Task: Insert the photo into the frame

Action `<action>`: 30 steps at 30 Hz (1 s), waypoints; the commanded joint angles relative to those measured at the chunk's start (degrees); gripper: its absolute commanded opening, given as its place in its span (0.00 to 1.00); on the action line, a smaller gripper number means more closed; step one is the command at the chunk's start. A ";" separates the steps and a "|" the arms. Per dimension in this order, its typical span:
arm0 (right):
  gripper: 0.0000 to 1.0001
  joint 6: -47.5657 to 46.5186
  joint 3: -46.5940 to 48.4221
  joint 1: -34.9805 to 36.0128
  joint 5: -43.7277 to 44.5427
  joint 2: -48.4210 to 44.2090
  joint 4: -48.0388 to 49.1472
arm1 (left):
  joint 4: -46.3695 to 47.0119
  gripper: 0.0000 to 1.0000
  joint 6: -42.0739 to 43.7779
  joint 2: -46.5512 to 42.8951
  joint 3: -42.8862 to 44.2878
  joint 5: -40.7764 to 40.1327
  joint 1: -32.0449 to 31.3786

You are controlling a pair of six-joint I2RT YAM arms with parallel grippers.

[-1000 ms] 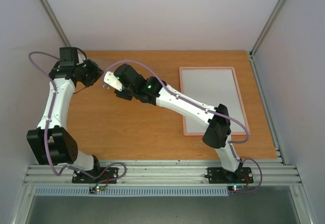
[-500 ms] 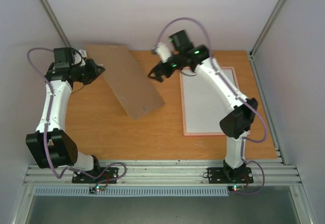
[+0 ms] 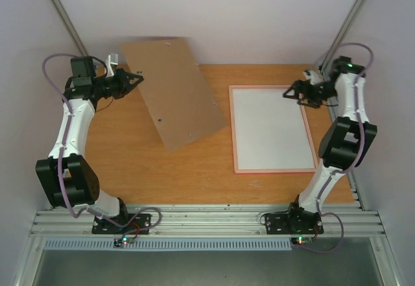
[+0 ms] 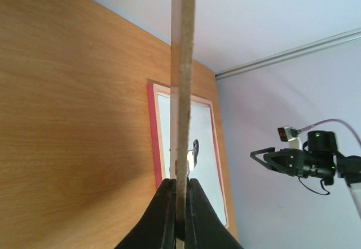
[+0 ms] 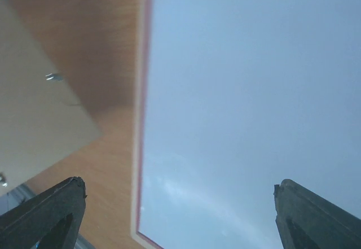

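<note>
The right gripper [image 3: 292, 93] has swung, open and empty, to the far right corner of the counter [image 3: 136, 163], while the left gripper [image 3: 133, 78] pinches the raised backing board [image 3: 175, 95] at far left, leaving the photo [image 3: 271, 127] apparently white-side-up inside the frame [image 3: 235, 130] at the right edge, awaiting the board.

Item: legible text, labels, brands, numbers, signs. Entry: none that I can read in any view.
- Plain brown rectangular backing board [image 3: 172, 95]: bare face, with small fittings too small for me to make out.
- Thin pink rectangular picture frame [image 3: 232, 130]: plain rim, with a blank white face inside it.
</note>
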 commanded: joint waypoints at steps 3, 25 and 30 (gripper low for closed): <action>0.91 -5.33 -1.21 -12.45 3.36 4.42 -6.14 | 8.27 0.00 -1.74 1.85 3.82 6.31 0.24; 0.50 -8.86 6.64 -16.78 8.37 24.20 -4.35 | 2.53 0.01 4.38 2.82 6.33 4.26 0.32; 0.49 -9.62 5.73 -16.78 10.88 24.65 -2.32 | 2.40 0.01 4.61 2.87 6.45 4.27 0.32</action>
